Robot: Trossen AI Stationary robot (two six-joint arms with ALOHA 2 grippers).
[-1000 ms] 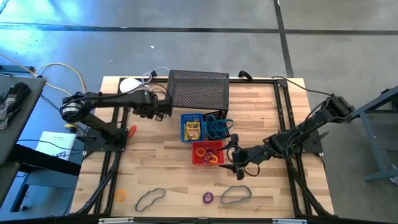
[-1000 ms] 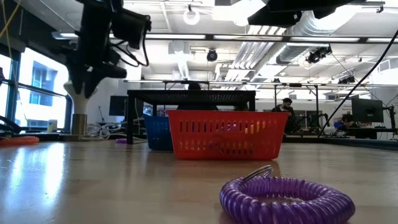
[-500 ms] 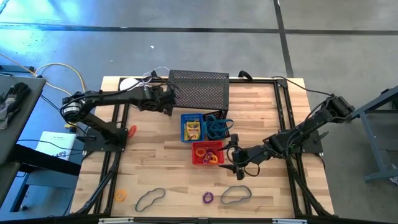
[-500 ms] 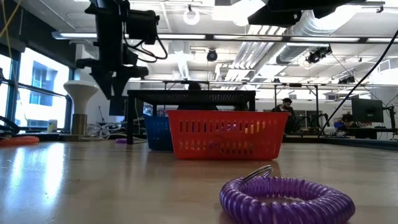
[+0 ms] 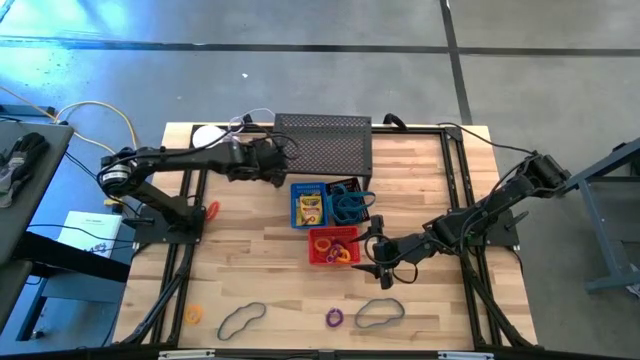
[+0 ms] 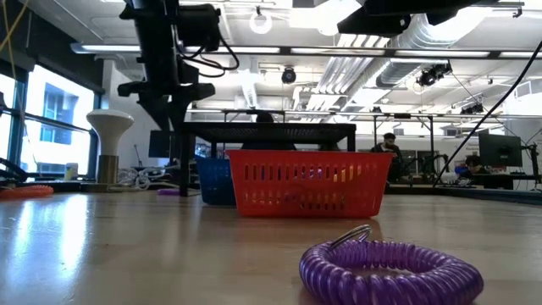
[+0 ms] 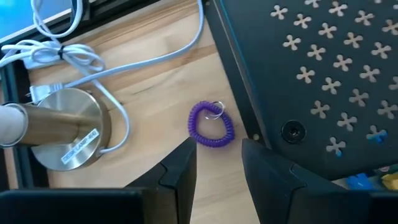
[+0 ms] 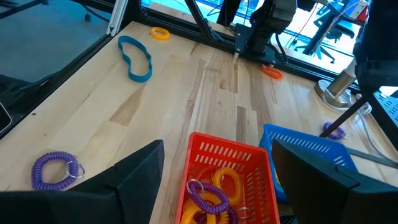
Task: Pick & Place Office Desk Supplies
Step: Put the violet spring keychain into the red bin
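Observation:
A purple coil ring (image 7: pixel 211 124) lies on the wood beside the black mesh rack's (image 5: pixel 322 143) left corner. My left gripper (image 7: pixel 217 163) hangs open over it, tipped down, one finger on either side. My right gripper (image 5: pixel 378 256) stands open over the table's middle, just right of the red bin (image 5: pixel 333 245), with nothing between its fingers. More rings lie in the red bin (image 8: pixel 221 180). Loose on the near table are two dark looped cords (image 5: pixel 242 318) (image 5: pixel 380 312), a purple coil ring (image 5: pixel 334 318) and a yellow ring (image 5: pixel 193 314). My left gripper holds nothing. One finger (image 7: pixel 264 165) stands close beside the mesh rack's lower left edge (image 7: pixel 252 134); I cannot tell whether it touches.
A blue bin (image 5: pixel 310 203) with yellow boxes and a black bin (image 5: pixel 348 202) with bluish cords stand in front of the rack. An orange ring (image 5: pixel 212 209) lies near the left arm's base. A metal lamp base (image 7: pixel 59 134) with white cable stands at the far left.
My left gripper has gone toward the table's right edge, up to the mesh rack's left side, and has tipped further down over the purple ring. The rack has slid a little toward the right.

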